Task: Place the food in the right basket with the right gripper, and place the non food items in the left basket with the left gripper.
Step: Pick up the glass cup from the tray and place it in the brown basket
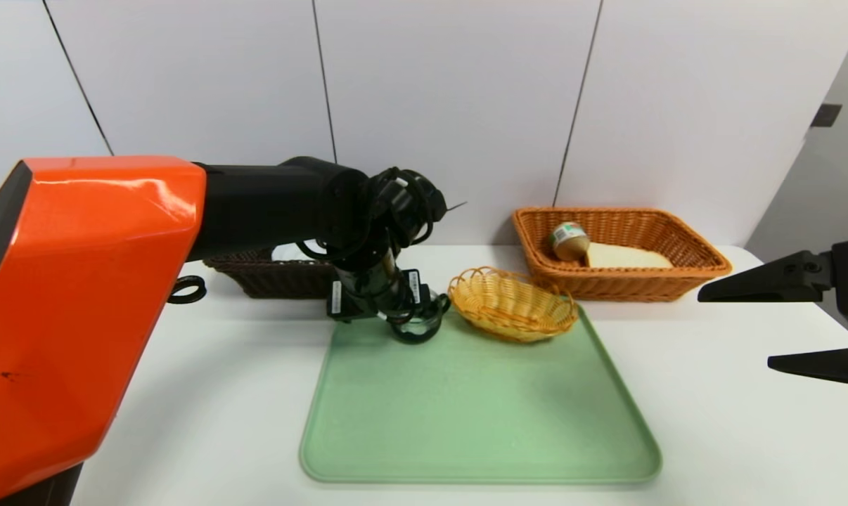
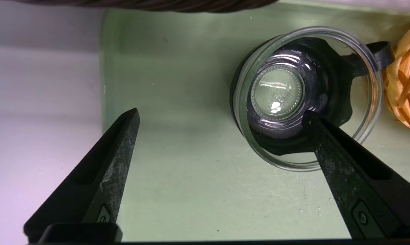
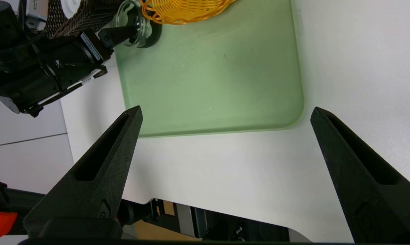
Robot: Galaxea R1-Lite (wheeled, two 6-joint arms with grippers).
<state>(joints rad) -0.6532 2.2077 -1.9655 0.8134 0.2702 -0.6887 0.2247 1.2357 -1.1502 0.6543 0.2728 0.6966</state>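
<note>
- Clock from tray middle, 12 = far side.
- Near/centre: pale green rectangular plastic tray point(image 1: 480, 422) on white table point(image 1: 719, 436).
- 2 to 3 o'clock, off tray: black two-fingered right gripper point(image 1: 733, 328), idle, fingers wide apart, nothing held.
- 11 o'clock: black two-fingered left gripper point(image 2: 222, 115), over far-left tray part, fingers wide apart, nothing gripped; one fingertip overlaps cup mouth in wrist view, contact can't tell.
- 11 o'clock, on tray: clear glass cup with black handle point(image 1: 415, 329), upright, handle toward small basket.
- 12 to 1 o'clock: small oval yellow wicker basket point(image 1: 512, 309), just beside cup, at tray's far edge.
- 10 o'clock, beyond tray: dark brown rectangular wicker basket point(image 1: 276, 280), partly behind left arm; white item point(image 1: 294, 251) inside, mostly hidden.
- 1 o'clock, beyond tray: orange rectangular wicker basket point(image 1: 628, 284); inside, round tin can with green-white label point(image 1: 570, 241), tilted, beside white bread slice point(image 1: 628, 256).
- Farthest: white panelled wall point(image 1: 459, 105).
</note>
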